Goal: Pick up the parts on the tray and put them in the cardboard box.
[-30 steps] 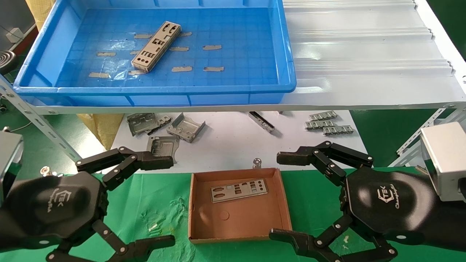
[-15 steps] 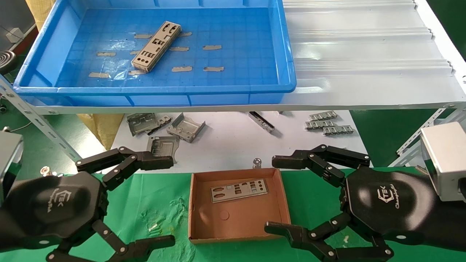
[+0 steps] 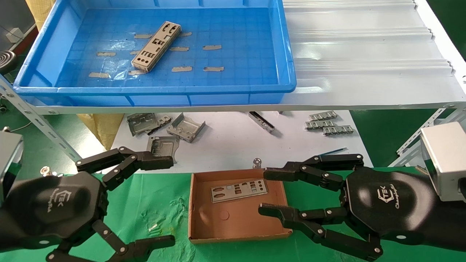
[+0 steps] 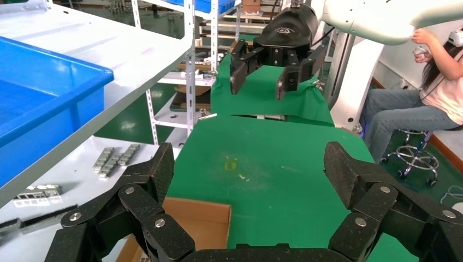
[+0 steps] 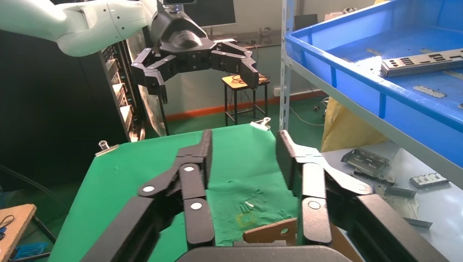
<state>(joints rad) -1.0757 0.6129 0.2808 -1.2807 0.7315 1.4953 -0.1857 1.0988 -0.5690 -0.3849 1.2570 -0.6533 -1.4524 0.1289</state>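
Observation:
A short stack of silver-grey punched parts (image 3: pixel 156 46) lies slanted in the blue tray (image 3: pixel 153 89) on the upper shelf; the right wrist view also shows these parts (image 5: pixel 420 61) and the tray (image 5: pixel 382 93). One more part (image 3: pixel 238 190) lies flat inside the cardboard box (image 3: pixel 238 233) on the green cloth. My right gripper (image 3: pixel 267 192) reaches over the box's right wall, fingers partly drawn together, open and holding nothing (image 5: pixel 243 153). To the left of the box, my left gripper (image 3: pixel 162 202) stays wide open and holds nothing (image 4: pixel 248 174).
Bent grey brackets (image 3: pixel 185 127) and small ridged strips (image 3: pixel 327 123) lie on the white lower surface behind the box. A white ribbed sheet (image 3: pixel 364 47) covers the shelf to the right of the tray. A small metal clip (image 3: pixel 257 162) stands at the box's far edge.
The right gripper's fingers have narrowed a good deal over the box's right wall. The left gripper, the parts and the box have not moved.

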